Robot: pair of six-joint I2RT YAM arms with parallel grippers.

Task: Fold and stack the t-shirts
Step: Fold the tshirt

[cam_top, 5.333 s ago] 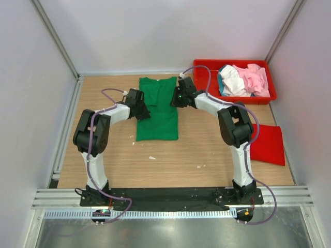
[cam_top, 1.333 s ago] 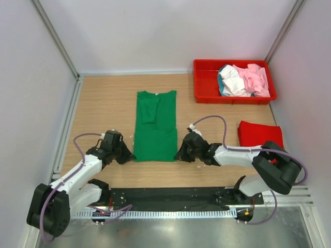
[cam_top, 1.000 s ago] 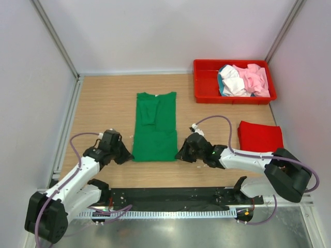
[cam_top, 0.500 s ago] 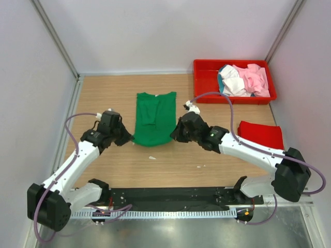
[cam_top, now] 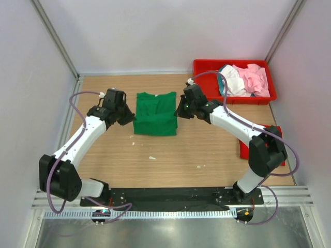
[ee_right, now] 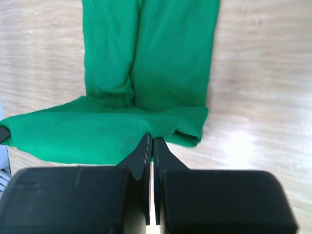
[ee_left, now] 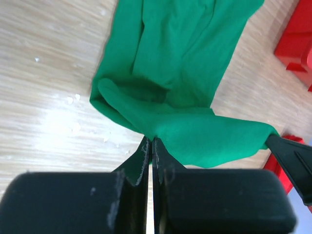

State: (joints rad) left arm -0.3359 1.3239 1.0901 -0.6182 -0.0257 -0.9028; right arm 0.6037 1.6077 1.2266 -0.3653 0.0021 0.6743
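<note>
The bright green t-shirt [cam_top: 155, 113] lies on the wooden table, its lower half doubled back over the upper half. My left gripper [cam_top: 129, 118] is shut on the shirt's hem [ee_left: 152, 137] at its left side. My right gripper [cam_top: 179, 109] is shut on the hem [ee_right: 152, 135] at the right side. Between the two grips the raised edge of cloth [ee_left: 214, 139] hangs in a sagging band above the shirt [ee_right: 161, 53]. A folded red t-shirt [cam_top: 276, 152] lies at the right edge, partly behind the right arm. Pink, white and teal t-shirts [cam_top: 243, 80] are heaped in the tray.
A red plastic tray [cam_top: 207, 90] stands at the back right, close to the right arm's wrist. White crumbs [cam_top: 151, 157] dot the wood in front of the green shirt. Walls enclose the table on three sides.
Both grippers have carried the green shirt's bottom hem from the near side of the table toward the back, folding the lower half over the upper half. The shirt now looks shorter.
</note>
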